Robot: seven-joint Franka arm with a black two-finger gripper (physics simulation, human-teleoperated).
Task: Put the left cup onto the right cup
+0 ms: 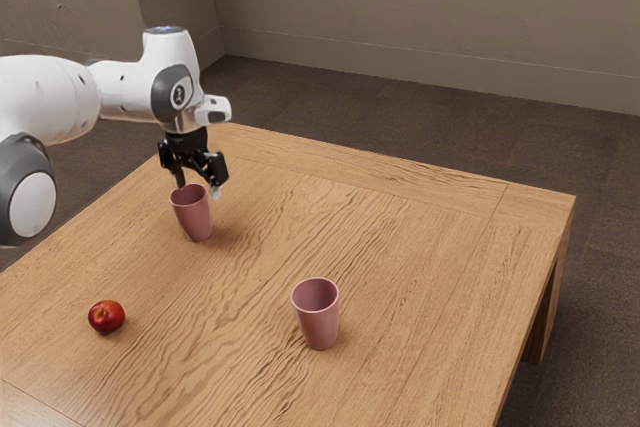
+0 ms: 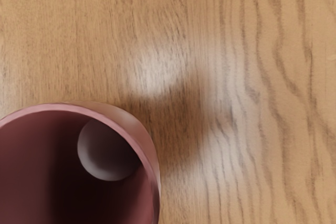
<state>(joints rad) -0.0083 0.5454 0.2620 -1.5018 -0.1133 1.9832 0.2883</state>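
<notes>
Gripper (image 1: 197, 184) spread, just above left cup (image 1: 192, 215) rim | right cup (image 1: 316, 312) upright, well apart | apple (image 1: 106, 316) on table (image 1: 430, 247)

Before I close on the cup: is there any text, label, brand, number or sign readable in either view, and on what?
No readable text.
Cup under the gripper, other cup, apple, table, gripper: no lettering.
Dark joint cap on the arm: a small light mark, too small to read.

Tally: two pink tapered cups, the far cup (image 1: 192, 212) and the near cup (image 1: 316, 313), alike in colour and shape. One small round red apple (image 1: 106, 316). One light wooden table (image 1: 420, 247).
</notes>
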